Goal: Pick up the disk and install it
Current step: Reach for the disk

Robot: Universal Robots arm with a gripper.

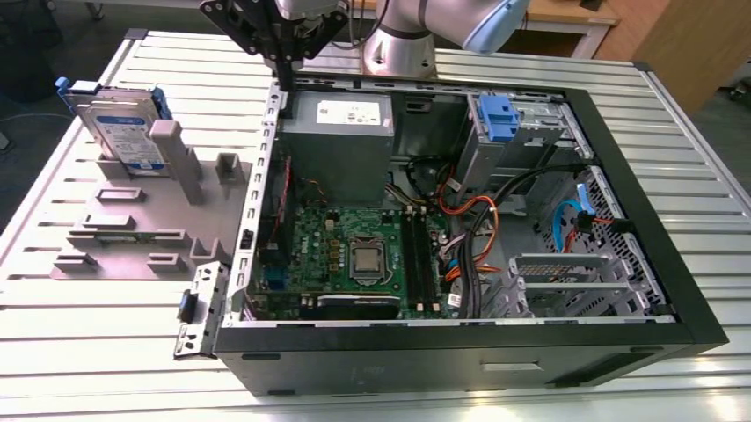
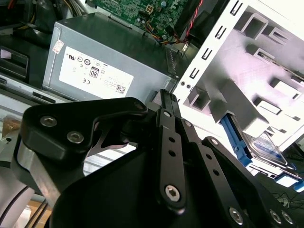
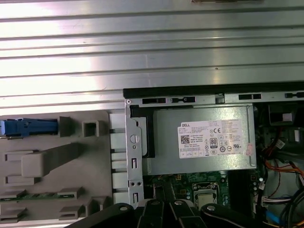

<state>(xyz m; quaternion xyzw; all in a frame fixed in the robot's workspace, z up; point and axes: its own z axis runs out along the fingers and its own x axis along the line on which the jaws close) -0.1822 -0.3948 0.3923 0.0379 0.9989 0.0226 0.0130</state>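
Note:
The disk, a silver drive with a white-and-blue label in a blue frame, stands upright in a slot of the grey holder at the exterior view's left, outside the computer case. In the second wrist view the disk sits in the same holder, and in the first wrist view the disk's blue edge is seen from above. My black gripper hangs over the back left corner of the open case, well apart from the disk. Its fingers are pressed together, shut on nothing.
Just under the gripper inside the case lies a grey power supply with a white sticker. A drive cage with a blue latch sits at the back right. Motherboard and cables fill the floor. Everything rests on a slatted metal table.

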